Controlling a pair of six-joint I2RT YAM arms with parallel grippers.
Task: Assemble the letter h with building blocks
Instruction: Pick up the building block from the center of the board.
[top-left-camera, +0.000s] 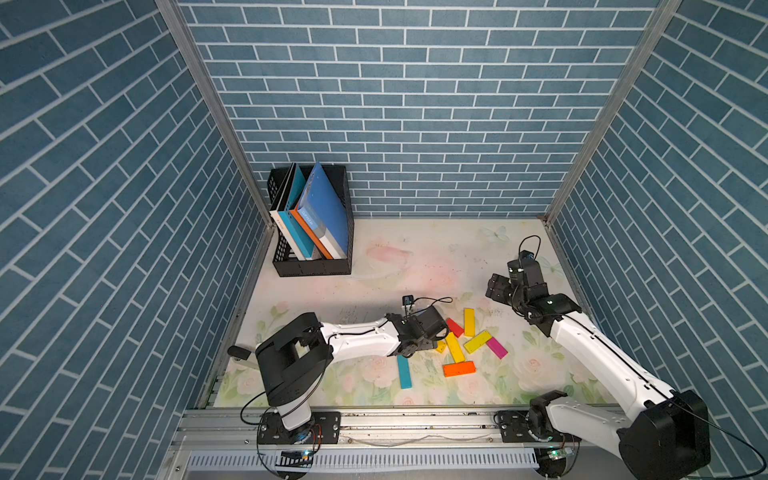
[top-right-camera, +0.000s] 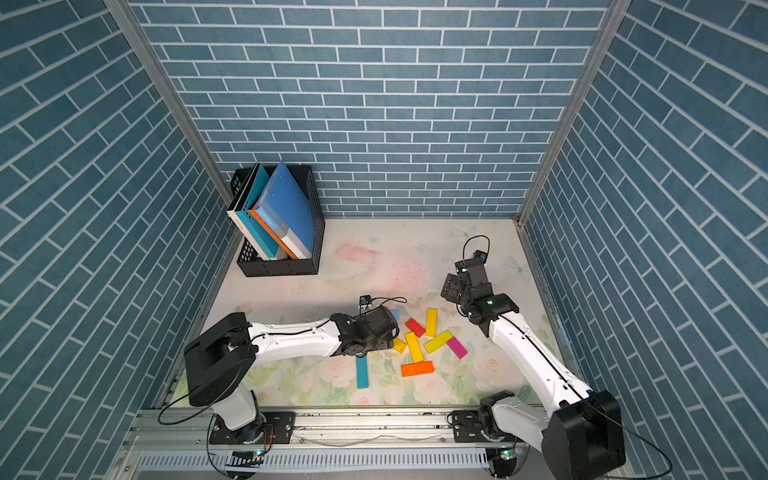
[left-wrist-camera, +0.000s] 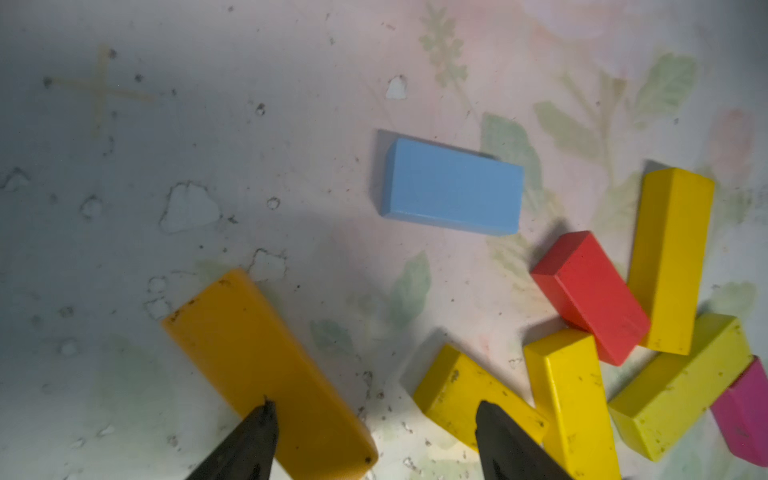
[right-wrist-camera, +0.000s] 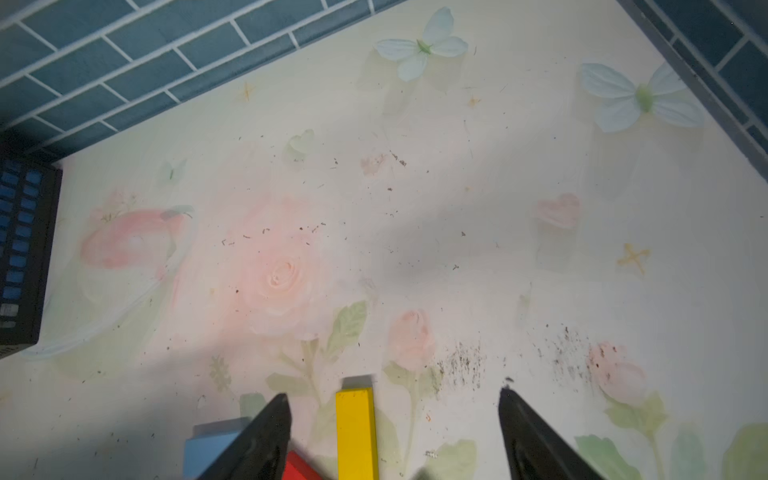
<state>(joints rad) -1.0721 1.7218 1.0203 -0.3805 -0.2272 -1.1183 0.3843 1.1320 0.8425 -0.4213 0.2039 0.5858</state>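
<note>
Over the counter, the left gripper gapes astride an amber block and a yellow block, so closing may jam both; the right gripper hangs open.

My left arm lies low over the scattered blocks: the red block sits just beside a yellow block, while the orange block and teal block lie apart. My right gripper hangs behind them, clear of the pile.

Light blue block: smooth matt paint. Amber block: matt paint, chipped, speckled. Table cover: smooth floral print, flaking. File rack: black perforated plastic.
</note>
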